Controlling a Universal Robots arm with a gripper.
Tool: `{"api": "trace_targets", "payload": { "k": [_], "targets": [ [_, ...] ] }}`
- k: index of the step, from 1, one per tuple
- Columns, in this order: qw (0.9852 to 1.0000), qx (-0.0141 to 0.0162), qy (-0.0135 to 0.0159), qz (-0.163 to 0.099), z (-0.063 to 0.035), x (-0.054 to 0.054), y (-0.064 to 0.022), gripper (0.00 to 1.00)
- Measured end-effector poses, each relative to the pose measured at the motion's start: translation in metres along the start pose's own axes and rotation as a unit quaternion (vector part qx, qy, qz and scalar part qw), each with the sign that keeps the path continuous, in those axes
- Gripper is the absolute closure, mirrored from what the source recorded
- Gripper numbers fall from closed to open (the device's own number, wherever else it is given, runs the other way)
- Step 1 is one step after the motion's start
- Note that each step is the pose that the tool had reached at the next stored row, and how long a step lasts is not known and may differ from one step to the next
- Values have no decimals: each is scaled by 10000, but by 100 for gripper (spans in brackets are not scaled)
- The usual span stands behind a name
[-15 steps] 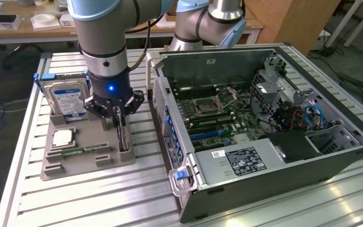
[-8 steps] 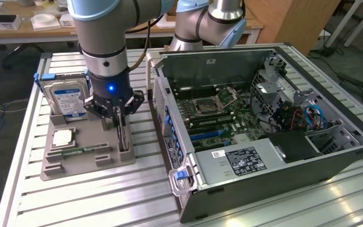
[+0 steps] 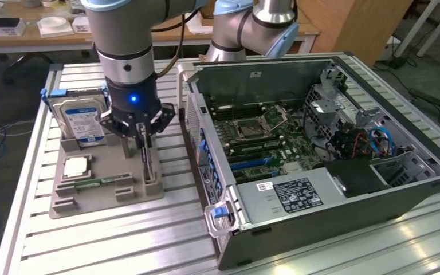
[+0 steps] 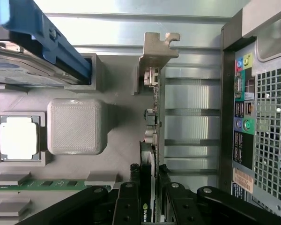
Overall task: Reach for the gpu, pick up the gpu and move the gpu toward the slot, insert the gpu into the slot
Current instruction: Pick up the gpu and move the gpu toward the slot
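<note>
A black robot pincer (image 3: 144,134) grips the thin dark gpu card with a silver bracket (image 4: 152,126), standing on edge in a grey plastic tray (image 3: 98,195); carrying and insertion into the green motherboard's long narrow slot (image 3: 252,163) appear undone.

gpu (image 3: 150,166) upright (silver-bracketed), slot (image 3: 249,165) lying flat

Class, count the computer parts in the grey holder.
4: hard drive upright at its far end; processor flat and memory stick on edge near its front; gpu on edge below the gripper. None seems hidden.
</note>
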State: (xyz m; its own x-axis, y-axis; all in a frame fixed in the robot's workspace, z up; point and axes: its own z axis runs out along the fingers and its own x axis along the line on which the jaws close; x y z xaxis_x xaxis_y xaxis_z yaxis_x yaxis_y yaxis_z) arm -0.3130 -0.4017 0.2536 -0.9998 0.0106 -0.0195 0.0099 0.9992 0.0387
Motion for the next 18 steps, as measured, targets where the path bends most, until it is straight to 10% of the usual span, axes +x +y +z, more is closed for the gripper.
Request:
{"api": "trace_targets", "payload": {
  "k": [18],
  "targets": [
    [10000,0,0,8,-359,-9,22,74]
  ]
}}
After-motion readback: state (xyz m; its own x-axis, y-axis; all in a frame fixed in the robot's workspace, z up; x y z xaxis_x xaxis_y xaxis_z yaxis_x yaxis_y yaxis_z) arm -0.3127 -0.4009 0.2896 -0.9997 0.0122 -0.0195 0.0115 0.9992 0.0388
